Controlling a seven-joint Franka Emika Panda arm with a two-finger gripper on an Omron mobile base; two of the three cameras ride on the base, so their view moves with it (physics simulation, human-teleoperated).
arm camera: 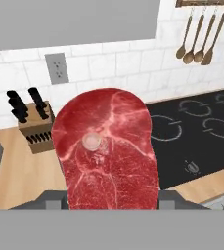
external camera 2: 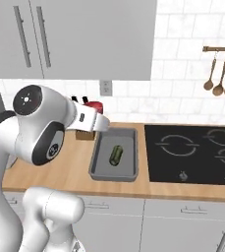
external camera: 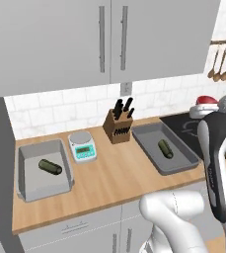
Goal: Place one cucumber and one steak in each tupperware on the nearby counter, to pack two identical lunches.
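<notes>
My gripper [external camera: 205, 109] is shut on a raw red steak [arm camera: 106, 151], which hangs above the counter [external camera: 114, 173] near the stove's left edge. In the hand view the steak hides the fingertips. The steak [external camera 2: 95, 105] also shows red just above the hand in the right base view. Two grey tupperware boxes stand on the counter. The left tupperware [external camera: 23, 173] holds a dark green cucumber [external camera: 50, 166]. The right tupperware [external camera: 146, 143] holds another cucumber [external camera: 165, 148]. This right box [external camera 2: 97, 165] with its cucumber [external camera 2: 117, 154] lies just in front of and below the hand.
A knife block [external camera: 117, 126] and a small white scale [external camera: 82, 146] stand between the two boxes at the back. A black stovetop [external camera 2: 192, 152] lies right of the right box. Wooden utensils [external camera 2: 222, 74] hang on the wall, and upper cabinets [external camera: 104, 39] overhang the counter.
</notes>
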